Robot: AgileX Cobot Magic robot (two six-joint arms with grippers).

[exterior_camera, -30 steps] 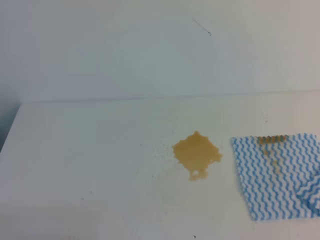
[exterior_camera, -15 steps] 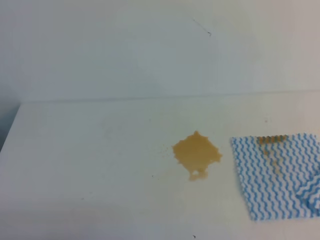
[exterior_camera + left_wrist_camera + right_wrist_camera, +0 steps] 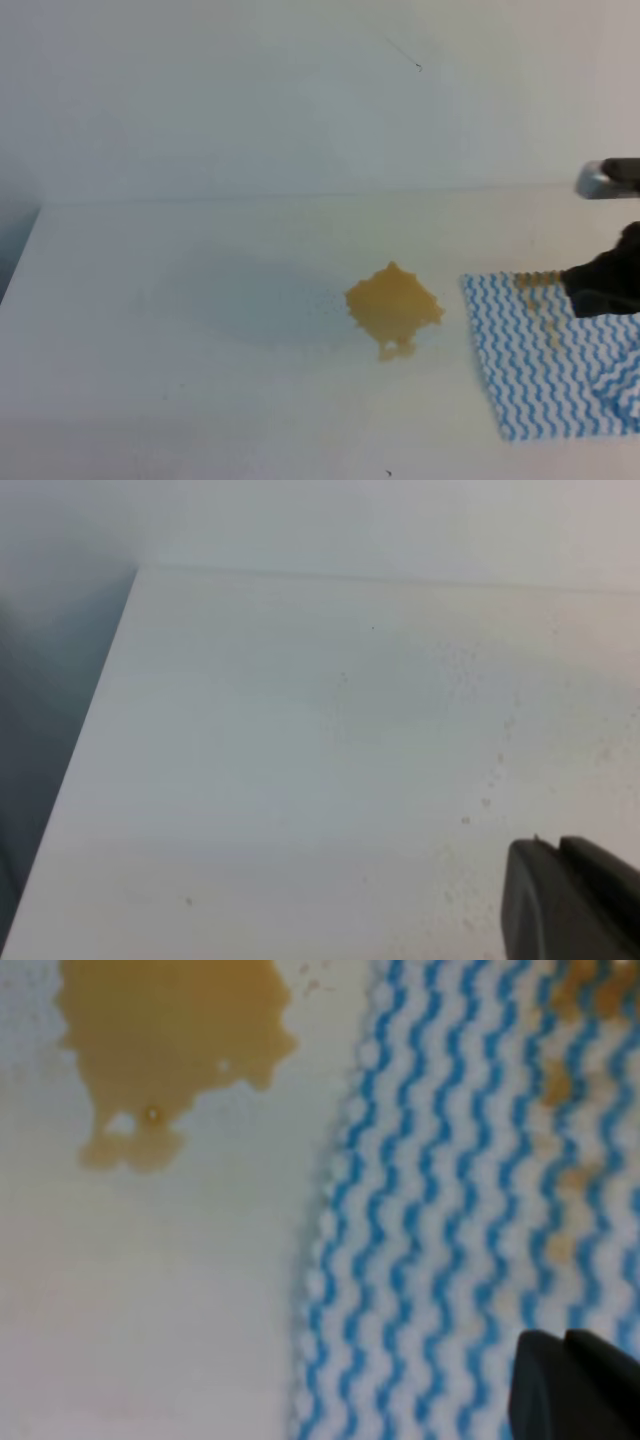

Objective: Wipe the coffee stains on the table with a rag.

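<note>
Right gripper [image 3: 572, 1385]: hanging closed and empty over blue-and-white wavy-striped cloth rag [image 3: 470, 1210]
Risk: descending closed, pushing rag without grasping
Tan coffee stains [image 3: 165, 1045]: sitting left of gripper on white table [image 3: 150, 1300]
Left gripper [image 3: 565, 900]: aperture unclear

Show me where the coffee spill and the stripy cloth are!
coffee spill [image 3: 393, 305], high view, middle of the brown blotch.
stripy cloth [image 3: 530, 370], high view, its striped middle.
</note>
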